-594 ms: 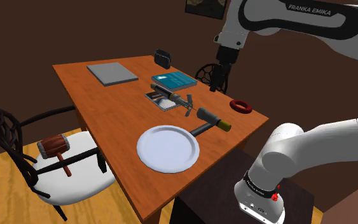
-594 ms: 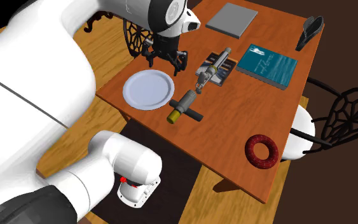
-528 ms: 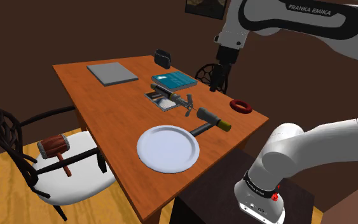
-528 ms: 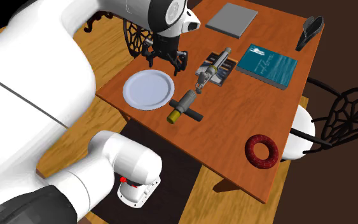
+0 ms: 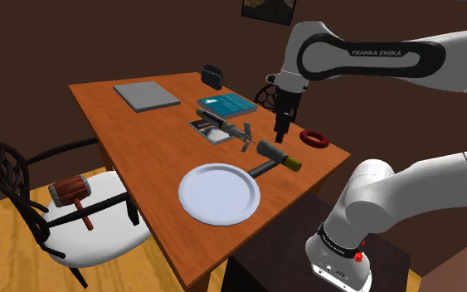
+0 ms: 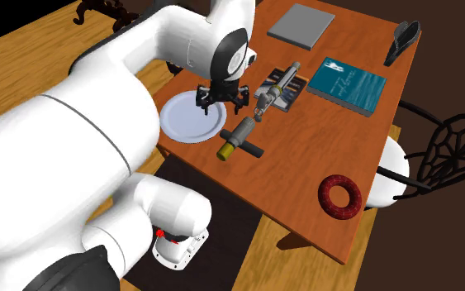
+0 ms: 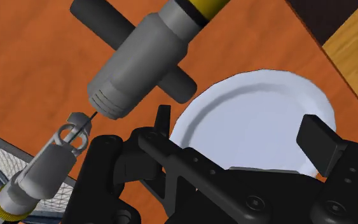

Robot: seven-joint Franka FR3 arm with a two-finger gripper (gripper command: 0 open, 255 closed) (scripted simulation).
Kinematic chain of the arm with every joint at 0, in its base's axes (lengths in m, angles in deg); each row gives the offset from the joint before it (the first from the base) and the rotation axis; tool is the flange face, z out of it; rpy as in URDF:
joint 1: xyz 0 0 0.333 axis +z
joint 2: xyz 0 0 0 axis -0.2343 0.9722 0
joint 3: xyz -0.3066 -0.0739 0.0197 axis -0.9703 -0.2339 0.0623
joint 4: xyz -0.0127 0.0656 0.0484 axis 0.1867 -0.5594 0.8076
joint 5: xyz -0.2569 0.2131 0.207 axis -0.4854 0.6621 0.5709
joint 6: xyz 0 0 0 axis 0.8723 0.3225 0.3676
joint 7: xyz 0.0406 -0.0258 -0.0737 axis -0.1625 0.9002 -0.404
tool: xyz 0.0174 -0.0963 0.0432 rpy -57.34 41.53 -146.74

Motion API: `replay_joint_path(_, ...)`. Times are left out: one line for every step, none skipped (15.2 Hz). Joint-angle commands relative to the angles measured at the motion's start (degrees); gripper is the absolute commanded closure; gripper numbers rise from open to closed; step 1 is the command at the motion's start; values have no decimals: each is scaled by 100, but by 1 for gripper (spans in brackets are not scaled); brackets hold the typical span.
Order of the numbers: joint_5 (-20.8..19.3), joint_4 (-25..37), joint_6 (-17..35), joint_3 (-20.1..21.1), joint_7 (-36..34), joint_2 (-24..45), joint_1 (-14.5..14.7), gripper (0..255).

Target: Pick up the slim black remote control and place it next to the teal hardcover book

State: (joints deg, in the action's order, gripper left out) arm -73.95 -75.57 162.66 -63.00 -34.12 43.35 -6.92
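Second exterior view: hand (image 6: 220,103) open, empty, by plate (image 6: 181,122), centre left. Probable remote (image 6: 403,37) under yellow-ended cylinder, just right of plate; travel high over tools (image 6: 240,139), grip across narrow width.

Table and chair, as the shoulder view lays them out.
On the table (image 5: 140,141), the plate (image 5: 219,193) lies at the near edge, with a yellow-ended cylinder across a dark bar just beside it toward the shoulder view's right. Behind them a long tool (image 5: 231,127) rests on a flat sheet (image 5: 204,126), and the book (image 5: 227,104) lies behind that. A slab (image 5: 146,94) lies far left, a ring (image 5: 313,137) by the right edge. Left of the table, a mallet (image 5: 74,192) lies on a chair (image 5: 24,199).
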Motion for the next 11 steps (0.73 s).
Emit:
replay_joint_path(-210,-266,453,-196,730,178,163,0)
replay_joint_path(-313,-393,659,-293,1062,252,237,0)
replay_joint_path(-415,-512,873,-389,1394,339,309,0)
replay_joint_path(-515,-623,1095,-486,1725,439,378,0)
replay_joint_path(-615,-725,1324,-585,2054,552,448,0)
replay_joint_path(-712,-819,1560,-685,2381,678,518,0)
replay_joint_path(-807,-904,1803,-788,2706,818,592,0)
replay_joint_path(-900,-980,2053,-893,3030,972,667,0)
replay_joint_path(-989,-1047,2309,-1001,3353,1139,746,0)
replay_joint_path(-1070,-1104,2573,-1107,3677,1320,825,0)
replay_joint_path(-1142,-1153,2842,-1212,4002,1515,906,0)
